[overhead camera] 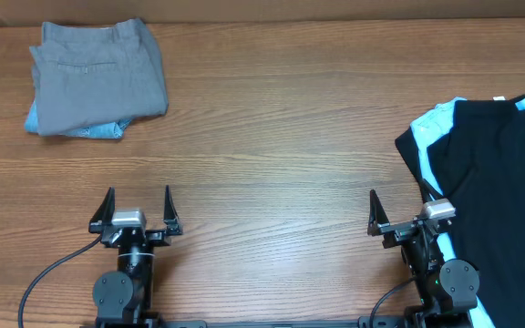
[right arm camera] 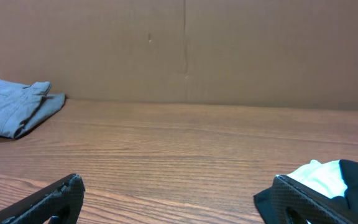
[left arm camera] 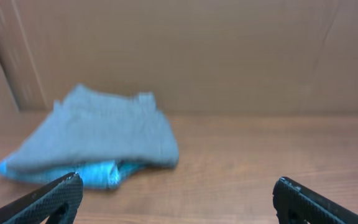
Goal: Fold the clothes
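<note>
The grey shorts [overhead camera: 98,75] lie folded in a compact stack at the far left of the table, waistband and slit back pocket facing up. They also show in the left wrist view [left arm camera: 98,134] and in the right wrist view [right arm camera: 14,111]. My left gripper [overhead camera: 137,210] is open and empty near the front edge, well in front of the shorts; its jaws [left arm camera: 176,196] hold nothing. My right gripper [overhead camera: 404,211] is open and empty at the front right; its jaws [right arm camera: 176,196] hold nothing.
Small blue denim shorts [overhead camera: 98,130] peek out from under the grey stack, also seen in the left wrist view [left arm camera: 82,174]. A black garment with light-blue fabric [overhead camera: 499,173] lies at the right edge, below the right arm. A cardboard wall [right arm camera: 185,50] backs the wooden table [overhead camera: 281,146].
</note>
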Tool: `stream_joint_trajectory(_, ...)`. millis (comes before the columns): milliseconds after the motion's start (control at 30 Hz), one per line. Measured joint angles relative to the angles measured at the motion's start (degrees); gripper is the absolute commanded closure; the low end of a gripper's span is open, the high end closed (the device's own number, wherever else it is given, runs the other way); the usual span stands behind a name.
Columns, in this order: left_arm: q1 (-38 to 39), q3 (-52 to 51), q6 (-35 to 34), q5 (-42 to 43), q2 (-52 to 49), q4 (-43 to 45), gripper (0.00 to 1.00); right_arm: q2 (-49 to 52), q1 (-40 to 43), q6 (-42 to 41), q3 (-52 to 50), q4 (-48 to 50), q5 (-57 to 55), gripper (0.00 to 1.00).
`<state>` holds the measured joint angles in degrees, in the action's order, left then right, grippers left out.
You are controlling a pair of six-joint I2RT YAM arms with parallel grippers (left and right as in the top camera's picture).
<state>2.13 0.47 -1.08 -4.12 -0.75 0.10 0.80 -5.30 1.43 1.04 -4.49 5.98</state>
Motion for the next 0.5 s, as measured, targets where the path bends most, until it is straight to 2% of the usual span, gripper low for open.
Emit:
stream_joint_trajectory(100,0.00,-0.02,-0.04,0.00,0.00,-4.04,0.00,0.00,0.00,0.02,0.00,0.00,0.00,0.00)
stream_joint_trajectory(500,0.00,-0.02,-0.04,0.00,0.00,-4.22,0.00,0.00,0.00,0.02,0.00,-0.02,0.00,0.00)
